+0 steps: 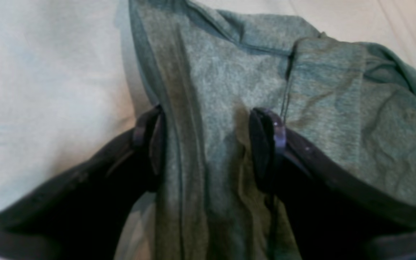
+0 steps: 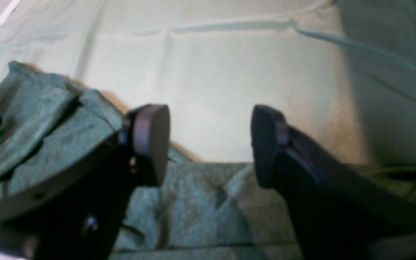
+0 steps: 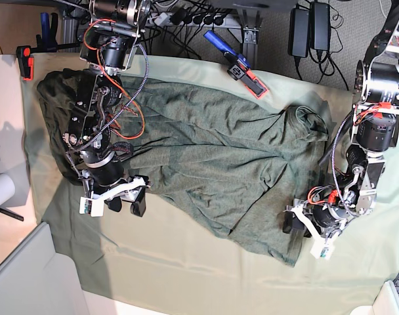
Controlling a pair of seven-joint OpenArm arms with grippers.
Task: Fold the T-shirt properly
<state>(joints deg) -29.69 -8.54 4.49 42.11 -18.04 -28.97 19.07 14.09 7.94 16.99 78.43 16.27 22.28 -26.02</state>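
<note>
One T-shirt (image 3: pixel 212 157), one cloth sheet (image 3: pixel 186 269), two clamps (image 3: pixel 242 65).

- The T-shirt (image 3: pixel 212 164) is dark heathered olive-green knit, thin and soft, with seams and hems visible.
- It lies unfolded and rumpled, spread slantwise across the middle of the pale cloth (image 3: pixel 186 269).
- One end is bunched near the cloth's left edge; a wrinkled sleeve reaches toward its right edge.

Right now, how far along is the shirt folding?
Barely begun. Done: the dark heathered olive-green knit T-shirt lies spread but rumpled on the pale sage-green cloth sheet, with no neat fold showing. In hand: nothing; the left pincer stands open astride a shirt edge, and the right pincer is open over the hem. Left: gripping and making every fold.
</note>
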